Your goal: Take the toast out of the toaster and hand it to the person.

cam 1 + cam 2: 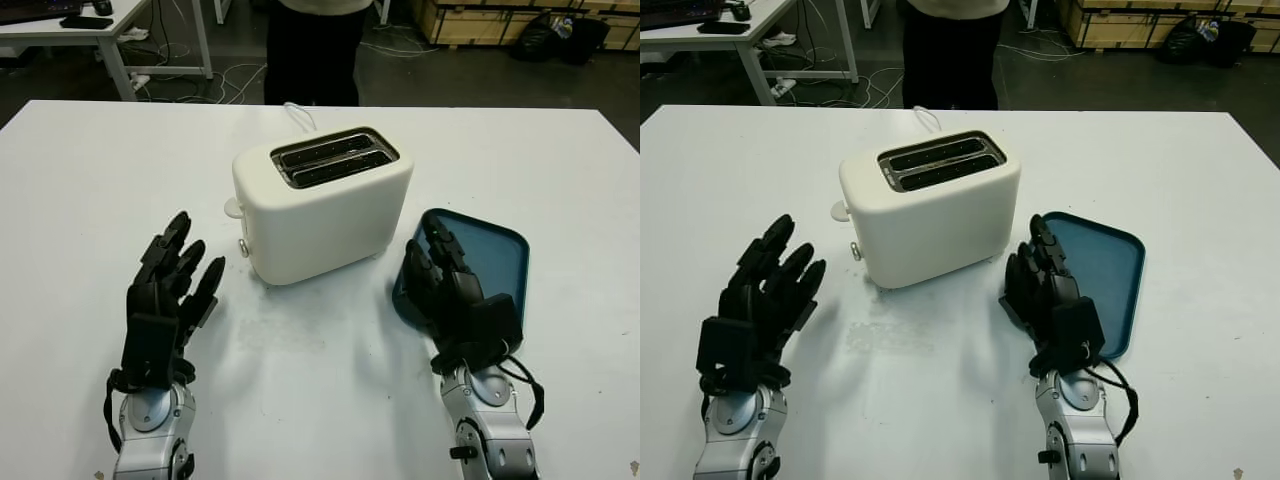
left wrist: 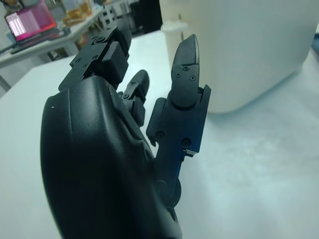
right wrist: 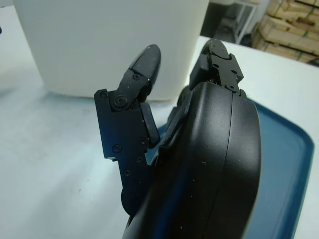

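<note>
Flanking the toaster (image 1: pixel 322 203): left hand (image 1: pixel 165 300), right hand (image 1: pixel 455 295), both open.

No text, label, brand or number can be read anywhere; the laptop screen (image 2: pixel 30 22) at the upper left glows pink but its content is illegible.

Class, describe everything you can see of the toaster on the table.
The toaster is a cream, smooth, plastic-looking box with rounded corners and two dark metal-rimmed slots on top; no toast rises above them. A round lever knob sticks out of its end, with a small dial below. It stands upright, turned at an angle, on the white table, a white cord trailing behind. Neither hand touches it.
</note>
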### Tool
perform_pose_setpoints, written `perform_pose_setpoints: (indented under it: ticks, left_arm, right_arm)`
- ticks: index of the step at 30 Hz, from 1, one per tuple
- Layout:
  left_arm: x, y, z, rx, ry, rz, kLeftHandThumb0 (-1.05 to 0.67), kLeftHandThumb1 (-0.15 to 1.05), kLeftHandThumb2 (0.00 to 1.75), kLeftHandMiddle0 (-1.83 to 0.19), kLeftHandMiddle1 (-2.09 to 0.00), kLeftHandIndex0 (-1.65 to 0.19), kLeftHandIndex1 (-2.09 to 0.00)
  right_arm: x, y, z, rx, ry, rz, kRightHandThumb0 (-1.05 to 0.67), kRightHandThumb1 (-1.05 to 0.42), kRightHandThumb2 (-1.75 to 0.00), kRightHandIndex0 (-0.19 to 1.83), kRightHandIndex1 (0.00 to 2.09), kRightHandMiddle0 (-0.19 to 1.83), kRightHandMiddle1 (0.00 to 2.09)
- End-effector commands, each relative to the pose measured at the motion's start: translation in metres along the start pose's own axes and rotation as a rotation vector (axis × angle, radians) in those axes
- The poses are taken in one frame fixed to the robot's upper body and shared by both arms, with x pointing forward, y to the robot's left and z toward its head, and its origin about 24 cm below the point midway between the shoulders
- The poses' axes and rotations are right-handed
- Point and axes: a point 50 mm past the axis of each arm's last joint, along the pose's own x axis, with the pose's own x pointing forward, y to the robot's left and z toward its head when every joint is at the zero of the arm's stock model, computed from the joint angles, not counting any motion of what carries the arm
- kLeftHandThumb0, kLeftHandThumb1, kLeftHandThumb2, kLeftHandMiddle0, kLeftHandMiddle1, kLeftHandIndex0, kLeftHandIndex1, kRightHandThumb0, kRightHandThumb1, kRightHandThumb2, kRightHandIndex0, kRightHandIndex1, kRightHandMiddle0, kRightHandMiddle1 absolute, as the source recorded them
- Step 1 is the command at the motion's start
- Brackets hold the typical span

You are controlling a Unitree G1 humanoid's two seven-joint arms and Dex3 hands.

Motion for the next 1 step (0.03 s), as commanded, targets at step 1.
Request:
perform_pose_setpoints:
  ticks: [1]
  left_arm:
    - [0.0026, -0.0016, 0.0047, -0.019, -0.028, -0.001, -0.43, 0.92, 0.25, -0.35, -0.32, -0.43, -0.04]
  right_arm:
    - [0.0022, 0.0003, 0.0042, 0.004, -0.031, -0.007, -0.45, -0.92, -0.83, 0.06, 0.01, 0.07, 0.01]
